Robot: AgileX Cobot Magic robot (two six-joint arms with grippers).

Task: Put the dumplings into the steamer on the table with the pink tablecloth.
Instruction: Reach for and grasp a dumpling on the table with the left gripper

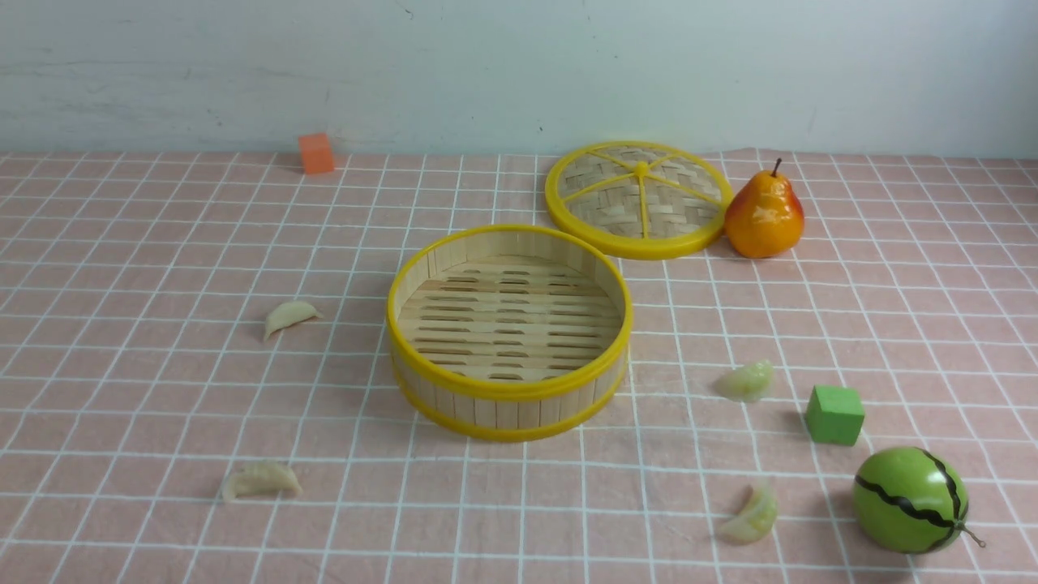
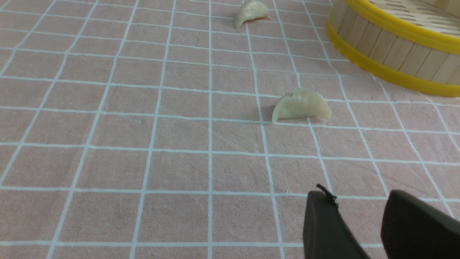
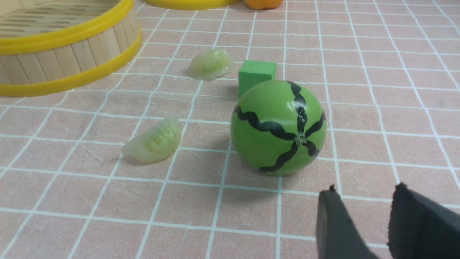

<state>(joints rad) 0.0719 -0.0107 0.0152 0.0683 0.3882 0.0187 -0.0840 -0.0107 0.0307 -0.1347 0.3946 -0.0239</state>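
Plainly, our steamer [image 1: 503, 410] stands empty in the middle of the cloth [image 1: 146, 243]. On our left lie the far white dumpling [image 1: 290, 316] and the near white dumpling [image 1: 261, 480]. On our right, the far green dumpling [image 1: 746, 381] lies near a green cube [image 1: 834, 414], and the near green dumpling [image 1: 750, 515] near a melon [image 1: 908, 499]. Behind the steamer the lid [image 1: 616, 203] lies flat, just beside a pear [image 1: 765, 215]. Our left gripper [image 2: 359, 201] and right gripper [image 3: 366, 194] hang low over the cloth, each with jaws parted and nothing between them.
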